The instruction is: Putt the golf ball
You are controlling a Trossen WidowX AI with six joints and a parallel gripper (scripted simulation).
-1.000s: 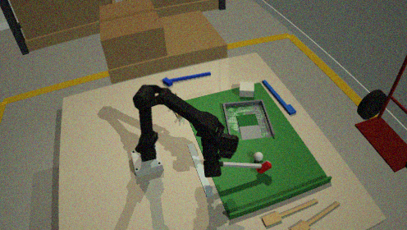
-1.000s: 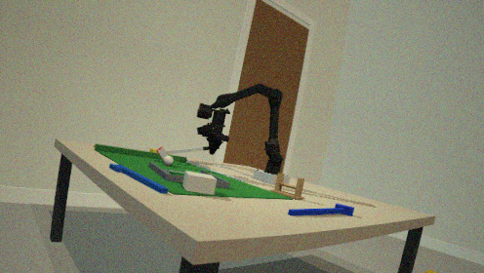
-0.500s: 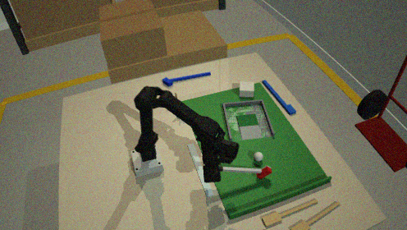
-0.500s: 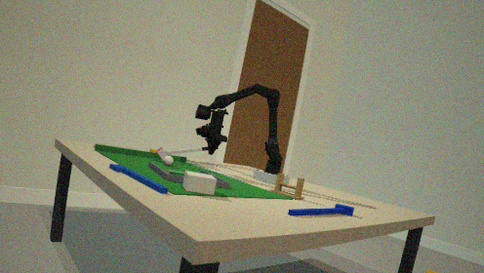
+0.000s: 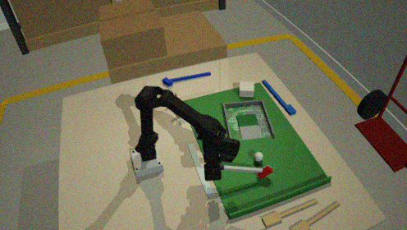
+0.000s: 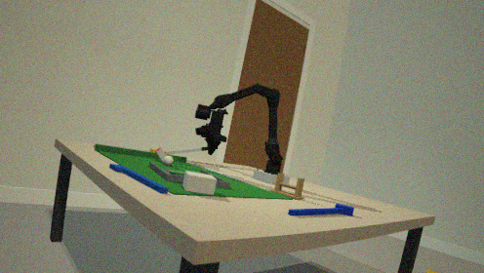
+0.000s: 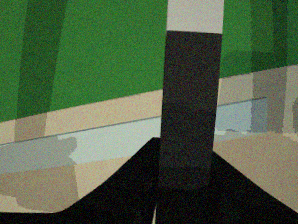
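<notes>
Lining up the stroke, by the look of it — red putter [image 5: 266, 172] [image 6: 160, 154] clenched by its dark grip in the fingers [image 5: 213, 178] [image 6: 211, 152], shaft reaching out over the green mat [image 5: 295, 164] [image 6: 127, 163] [image 7: 100, 50]. Golf ball [image 5: 258, 156] [image 6: 168, 160] on the mat, just beside the putter's head, between head and walled green [image 5: 268, 119] [image 6: 161, 172]; beyond the fingers as seen from the arm's base. Long axis of the shaft running across the line from ball to green, so the push probably needs to go sideways to the shaft, towards the enclosure — head square, kept low. Gap between head and ball hard to judge. Inside the grey walls, a pale ramp [image 5: 250, 132] facing the ball and a darker green patch [image 5: 247, 119]; no ball in there. Too soft a tap could leave it short; a skewed face could send it into a wall.
</notes>
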